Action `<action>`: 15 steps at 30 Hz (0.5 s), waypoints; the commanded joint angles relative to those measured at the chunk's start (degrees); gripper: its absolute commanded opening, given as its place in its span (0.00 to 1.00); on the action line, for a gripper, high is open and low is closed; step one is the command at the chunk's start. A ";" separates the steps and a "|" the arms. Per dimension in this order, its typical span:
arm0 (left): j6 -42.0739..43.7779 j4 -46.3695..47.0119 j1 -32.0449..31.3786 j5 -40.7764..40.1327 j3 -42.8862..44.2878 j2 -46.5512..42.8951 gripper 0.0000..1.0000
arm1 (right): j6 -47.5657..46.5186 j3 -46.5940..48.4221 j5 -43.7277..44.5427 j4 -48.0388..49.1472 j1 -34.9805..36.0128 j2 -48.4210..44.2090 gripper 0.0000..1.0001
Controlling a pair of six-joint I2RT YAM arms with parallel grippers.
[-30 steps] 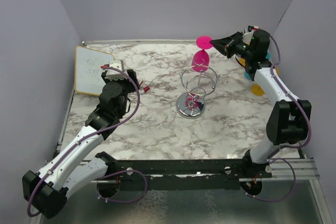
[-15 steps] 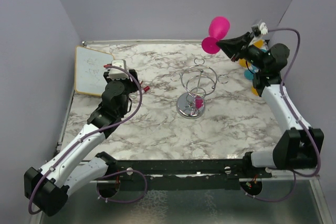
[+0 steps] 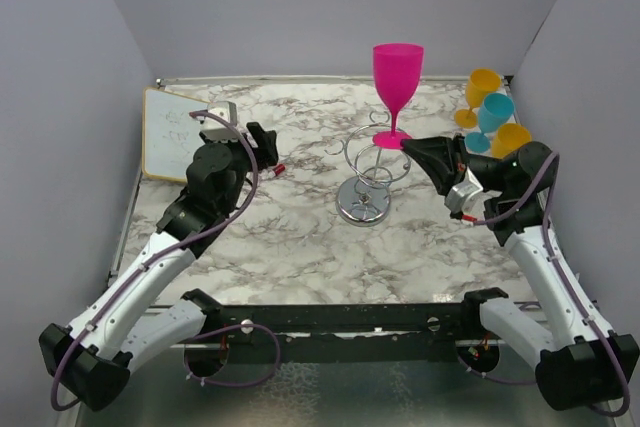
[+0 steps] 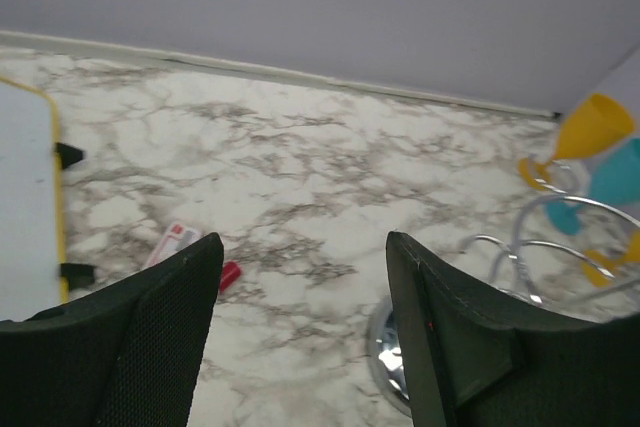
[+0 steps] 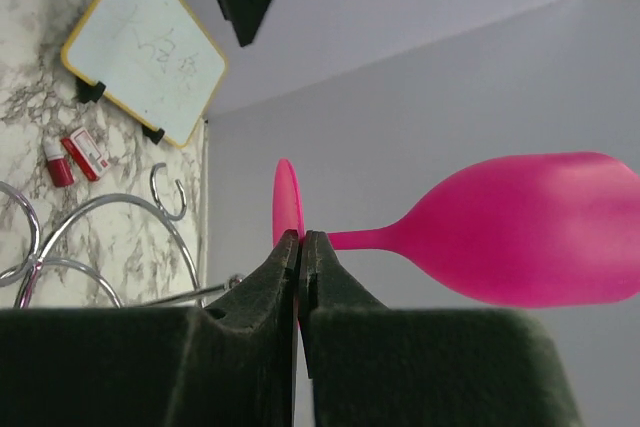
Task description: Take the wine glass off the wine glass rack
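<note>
The pink plastic wine glass [image 3: 397, 77], pinched by its foot edge in the right jaws, may be tipped loose; left jaws are released.

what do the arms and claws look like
left arm and right arm: white shells, black joints, a purple cable looping along each. left claw and right claw: black, two tapered fingers

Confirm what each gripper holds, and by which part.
The right gripper pinches the pink wine glass by the edge of its round foot. The left gripper is open and holds nothing.
</note>
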 commanded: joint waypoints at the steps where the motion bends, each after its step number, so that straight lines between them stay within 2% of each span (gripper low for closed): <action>1: -9.66 -1.47 0.23 21.54 6.09 -2.72 0.69 | -13.57 -0.94 -4.19 -2.81 3.60 -1.24 0.01; 6: -26.75 3.20 0.23 37.95 6.36 -2.07 0.70 | -17.68 -2.36 -2.27 -2.92 9.35 -2.16 0.01; 12: -57.35 10.72 0.23 45.95 -0.29 1.29 0.69 | -17.94 -4.03 -1.08 1.21 13.30 -2.80 0.01; 15: -67.28 17.94 0.23 49.90 -3.90 3.91 0.67 | -17.39 -5.09 0.35 4.15 15.20 -2.35 0.01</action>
